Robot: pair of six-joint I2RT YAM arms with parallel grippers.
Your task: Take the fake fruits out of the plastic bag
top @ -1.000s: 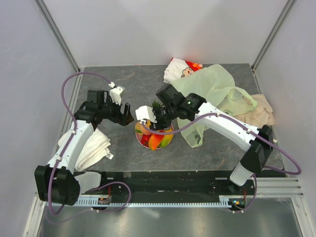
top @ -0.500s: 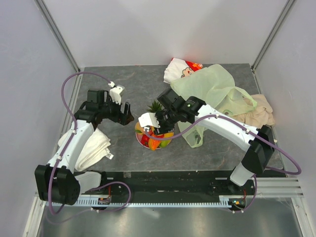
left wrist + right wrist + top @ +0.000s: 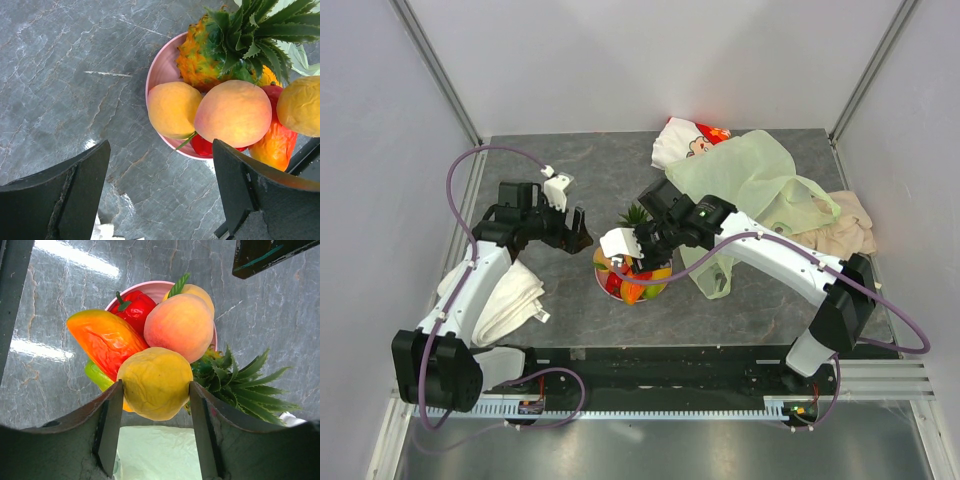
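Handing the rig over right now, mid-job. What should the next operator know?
Left gripper: open, empty, beside the pink plate.
Right gripper: partly open around the yellow fruit, over the plate.
Done: pineapple, peach, orange, red pepper and mango are piled on the plate.
Plastic bag: crumpled at the far right; its contents cannot be seen.
To do: release the yellow fruit onto the plate, then check the bag.

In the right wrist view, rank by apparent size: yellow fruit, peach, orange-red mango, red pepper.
1. yellow fruit and peach: alike, and the yellow one is nearer the camera.
2. orange-red mango.
3. red pepper, partly hidden.
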